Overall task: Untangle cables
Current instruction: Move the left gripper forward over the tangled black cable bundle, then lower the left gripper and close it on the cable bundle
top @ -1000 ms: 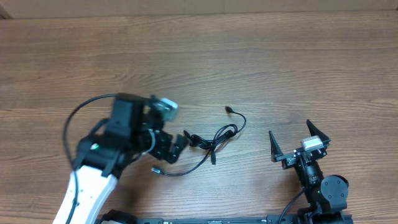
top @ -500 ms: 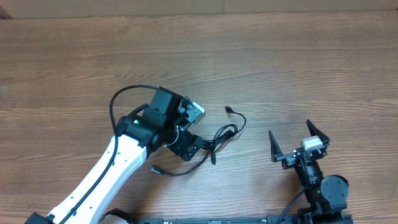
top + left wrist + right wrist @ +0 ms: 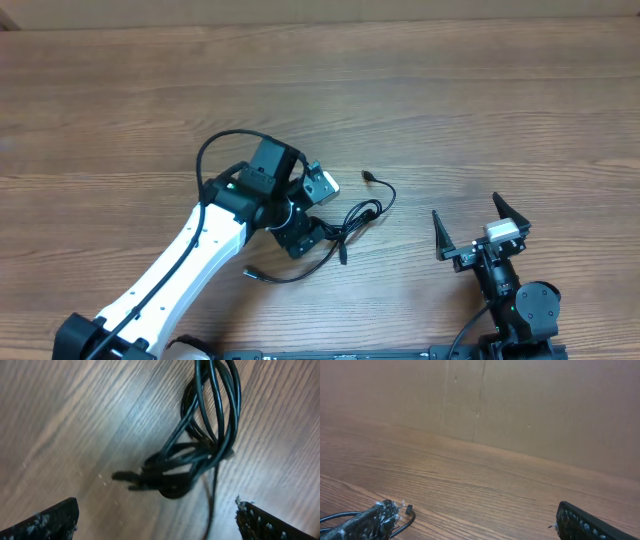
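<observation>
Cables (image 3: 345, 225) lie near middle of table (image 3: 450, 100), bunched in one tangled knot. One plug end (image 3: 368, 176) trails far-right, another plug end (image 3: 250, 271) trails near-left.

Left pincer (image 3: 159, 521) spread wide still well above knot, nothing gripped; no contact with cords yet. Right pincer (image 3: 466, 208) also wide open and empty, at near right of table, well apart from cables.

Judgement: task barely begun. No cord separated yet; grasping, pulling apart and laying out cords all left.
</observation>
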`<state>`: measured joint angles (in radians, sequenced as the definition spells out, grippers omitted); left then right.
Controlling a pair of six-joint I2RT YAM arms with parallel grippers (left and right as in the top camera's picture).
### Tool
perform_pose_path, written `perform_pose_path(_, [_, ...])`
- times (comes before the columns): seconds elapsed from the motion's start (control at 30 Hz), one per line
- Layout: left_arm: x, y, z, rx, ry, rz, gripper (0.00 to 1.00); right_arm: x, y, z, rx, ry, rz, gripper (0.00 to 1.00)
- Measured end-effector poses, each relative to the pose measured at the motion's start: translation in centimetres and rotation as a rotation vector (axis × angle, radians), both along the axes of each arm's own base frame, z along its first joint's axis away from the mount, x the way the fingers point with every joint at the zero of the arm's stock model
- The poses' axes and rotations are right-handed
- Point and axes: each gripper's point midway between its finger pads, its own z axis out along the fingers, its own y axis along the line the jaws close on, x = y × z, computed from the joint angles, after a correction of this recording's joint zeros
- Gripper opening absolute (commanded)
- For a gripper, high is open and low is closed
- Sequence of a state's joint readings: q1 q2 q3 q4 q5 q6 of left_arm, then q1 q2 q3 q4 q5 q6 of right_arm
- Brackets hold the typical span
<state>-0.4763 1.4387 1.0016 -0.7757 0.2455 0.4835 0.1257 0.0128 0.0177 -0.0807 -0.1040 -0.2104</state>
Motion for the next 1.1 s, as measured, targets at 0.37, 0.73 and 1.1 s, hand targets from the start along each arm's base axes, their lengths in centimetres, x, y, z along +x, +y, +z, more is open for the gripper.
perform_pose_path(0.37, [-0.2,-1.3,-2.3,-0.013,0.034,-0.153,0.99,0.0,0.0,0.0,0.000,-0.001,0.000,1.00])
perform_pose_path(0.73, [-0.8,-2.5,-0.7,-0.036,0.187,-0.301,0.99,0.0,0.0,0.0,0.000,0.000,0.000,1.00])
perform_pose_path(1.1, [0.9,-3.5,-2.0,-0.013,0.242,-0.404,1.00,0.0,0.0,0.0,0.000,0.000,0.000,1.00])
